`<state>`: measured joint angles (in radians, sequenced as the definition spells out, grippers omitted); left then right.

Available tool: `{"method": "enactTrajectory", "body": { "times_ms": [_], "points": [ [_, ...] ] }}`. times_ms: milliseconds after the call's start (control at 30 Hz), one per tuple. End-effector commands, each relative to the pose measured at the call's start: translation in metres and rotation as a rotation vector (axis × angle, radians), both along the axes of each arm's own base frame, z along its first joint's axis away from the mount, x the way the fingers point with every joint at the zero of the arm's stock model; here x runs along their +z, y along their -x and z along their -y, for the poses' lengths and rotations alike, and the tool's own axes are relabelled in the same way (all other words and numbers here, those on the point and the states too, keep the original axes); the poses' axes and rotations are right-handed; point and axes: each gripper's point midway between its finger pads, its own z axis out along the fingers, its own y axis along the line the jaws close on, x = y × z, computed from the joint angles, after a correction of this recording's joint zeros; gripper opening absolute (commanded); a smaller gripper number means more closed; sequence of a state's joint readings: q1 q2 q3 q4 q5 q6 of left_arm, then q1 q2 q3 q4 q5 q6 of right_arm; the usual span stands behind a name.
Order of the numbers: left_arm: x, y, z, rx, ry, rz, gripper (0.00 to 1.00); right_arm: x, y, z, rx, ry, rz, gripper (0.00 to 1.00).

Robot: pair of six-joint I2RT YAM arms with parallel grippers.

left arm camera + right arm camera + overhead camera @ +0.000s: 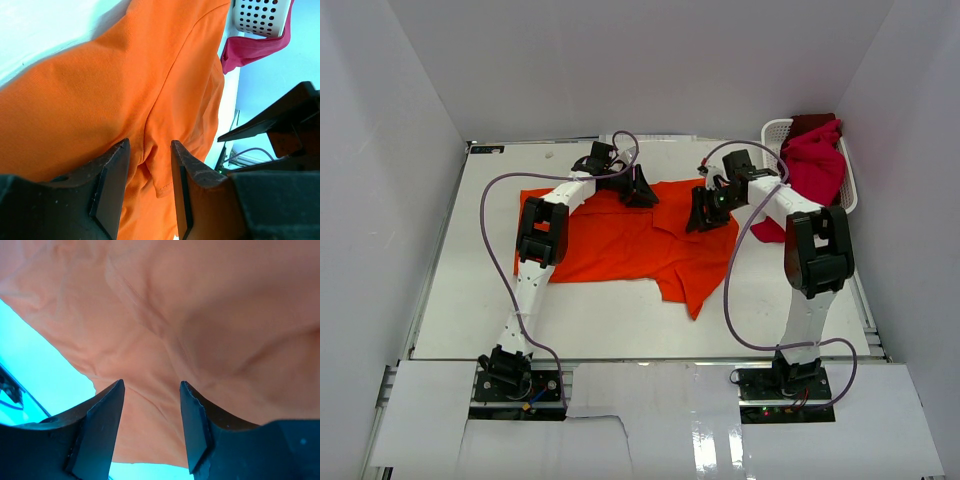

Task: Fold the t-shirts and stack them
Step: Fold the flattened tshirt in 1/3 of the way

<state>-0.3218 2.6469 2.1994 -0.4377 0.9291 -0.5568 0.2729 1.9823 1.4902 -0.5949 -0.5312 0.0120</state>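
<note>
My two grippers both sit over the far edge of the one orange t-shirt (620, 245). My left gripper (149, 145) has its jaws about half parted, and a raised fold of the orange cloth runs into the gap between the two fingers; I cannot tell whether the pads press on it, and nothing is lifted. My right gripper (151, 385) is also parted to about the same width, with creased orange cloth lying just beyond the fingertips and nothing pinched between them. From above, the left gripper (640, 190) is at the shirt's far edge near the middle of the table (470, 300), and the right gripper (705, 215) is just to its right, over the shirt's right part. The orange shirt lies spread mostly flat across the middle of the table, its left side squared off and a loose flap trailing toward the near right. Further right, in the far right corner, stands one white basket (775, 130), with one crimson-magenta t-shirt (815, 160) heaped in it and hanging over its near rim down to the table, and one dark red t-shirt (810, 122) showing behind that at the far end of the basket
</note>
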Motion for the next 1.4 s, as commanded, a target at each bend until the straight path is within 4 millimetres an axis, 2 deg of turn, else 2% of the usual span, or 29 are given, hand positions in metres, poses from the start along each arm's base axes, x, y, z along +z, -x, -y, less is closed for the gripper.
{"method": "enactTrajectory", "body": {
  "times_ms": [0,233,500,767,933,1100,1367],
  "points": [
    [0.02,0.0,-0.005,-0.009,0.009,0.037,0.49,0.006,-0.005,0.013,-0.13,-0.004,0.014,0.54],
    [0.017,0.001,-0.006,-0.007,0.006,0.027,0.49,-0.013,-0.007,0.027,-0.256,-0.031,-0.015,0.53],
    [0.017,0.001,-0.009,-0.003,0.005,0.027,0.49,-0.029,-0.01,0.022,-0.298,-0.059,-0.052,0.49],
    [0.019,0.0,-0.01,-0.001,0.006,0.03,0.49,-0.038,-0.012,0.021,-0.31,-0.068,-0.075,0.4],
    [0.019,-0.001,-0.011,0.0,0.009,0.028,0.49,-0.046,-0.004,0.024,-0.319,-0.05,-0.107,0.41],
    [0.019,-0.001,-0.011,-0.001,0.01,0.027,0.49,-0.044,0.002,0.028,-0.324,-0.037,-0.105,0.41],
    [0.019,-0.001,-0.012,0.002,0.009,0.028,0.49,-0.049,0.004,0.029,-0.322,-0.028,-0.119,0.41]
  ]
}}
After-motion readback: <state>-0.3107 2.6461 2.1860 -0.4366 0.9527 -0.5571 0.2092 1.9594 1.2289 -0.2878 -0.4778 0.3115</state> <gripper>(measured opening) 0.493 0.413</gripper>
